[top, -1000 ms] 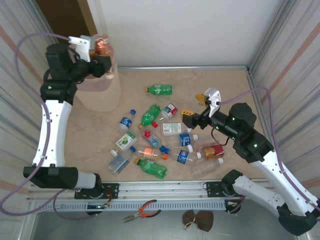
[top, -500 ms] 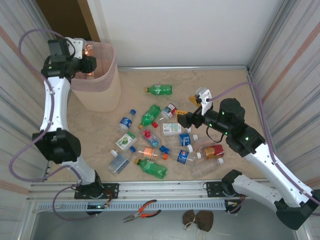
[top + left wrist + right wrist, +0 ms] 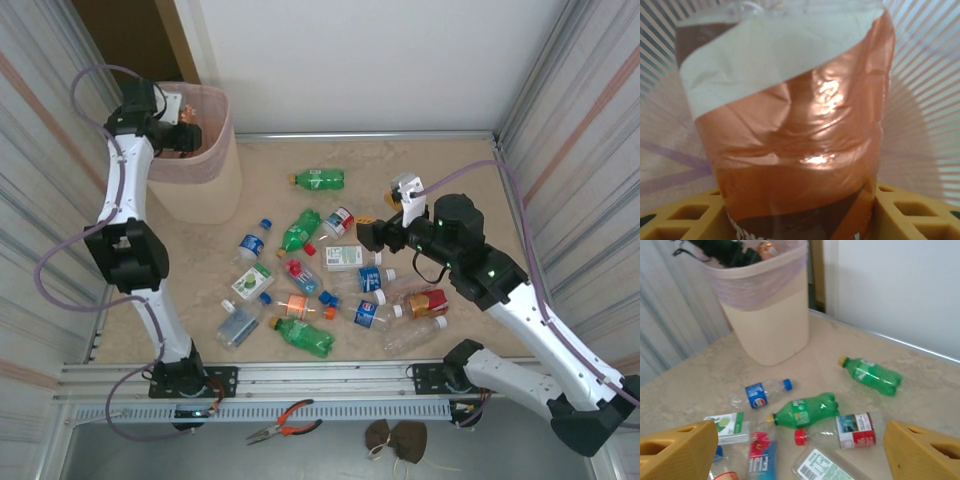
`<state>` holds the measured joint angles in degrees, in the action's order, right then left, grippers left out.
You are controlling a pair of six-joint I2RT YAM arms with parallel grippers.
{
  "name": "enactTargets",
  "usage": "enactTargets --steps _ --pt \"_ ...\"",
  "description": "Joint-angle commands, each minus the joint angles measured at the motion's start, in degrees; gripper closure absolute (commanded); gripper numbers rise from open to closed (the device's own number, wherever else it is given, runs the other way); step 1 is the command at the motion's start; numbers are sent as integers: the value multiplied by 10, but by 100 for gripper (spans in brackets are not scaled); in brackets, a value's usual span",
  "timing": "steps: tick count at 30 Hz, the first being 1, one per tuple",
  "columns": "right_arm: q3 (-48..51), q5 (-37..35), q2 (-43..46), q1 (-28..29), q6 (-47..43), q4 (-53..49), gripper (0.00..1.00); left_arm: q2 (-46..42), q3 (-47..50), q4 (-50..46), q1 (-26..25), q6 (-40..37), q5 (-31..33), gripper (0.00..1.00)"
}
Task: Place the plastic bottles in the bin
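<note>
Left jaws grip orange-label bottle (image 3: 800,150) inside bin (image 3: 205,195) rim; right jaws wide.

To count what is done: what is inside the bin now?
At its mouth, the left pincer with a copper-labelled bottle between its fingers. The bin wall hides anything deeper.

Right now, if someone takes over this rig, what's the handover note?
Left end effector: over the bin mouth, shut on a copper-labelled bottle, not yet dropped.
Right end effector: open, empty, above the pile.
Table: roughly fourteen loose bottles lie in the middle, to the right of the bin.
Done: cannot tell, the bin's inside is hidden.
To do: release this bottle, then bin everything on the table.
</note>
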<state>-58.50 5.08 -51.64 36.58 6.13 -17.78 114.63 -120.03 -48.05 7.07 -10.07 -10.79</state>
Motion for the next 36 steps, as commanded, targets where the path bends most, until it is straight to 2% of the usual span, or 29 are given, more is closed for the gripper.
enactTargets --steps 1,10,18,21,26,31,36 --pt "-28 -57 -18 -14 43 -45 16 19 -10 -31 0 -10 5 39" --pt "-35 -54 -68 -79 132 -105 17 12 -20 -35 -5 -5 -20 28" --pt "-57 -89 -120 -125 313 -253 17 -35 -7 -32 -6 0 -28 27" --pt "-41 -98 -117 -131 399 -279 14 -62 -1 -23 -6 14 -58 26" --pt "-21 -160 -104 -133 567 -349 13 -106 -6 -25 -8 27 -112 25" --pt "-10 -159 -104 -140 652 -406 15 -159 17 -14 -10 41 -153 25" --pt "22 -145 -100 -144 705 -452 18 -245 115 48 -17 74 -211 25"
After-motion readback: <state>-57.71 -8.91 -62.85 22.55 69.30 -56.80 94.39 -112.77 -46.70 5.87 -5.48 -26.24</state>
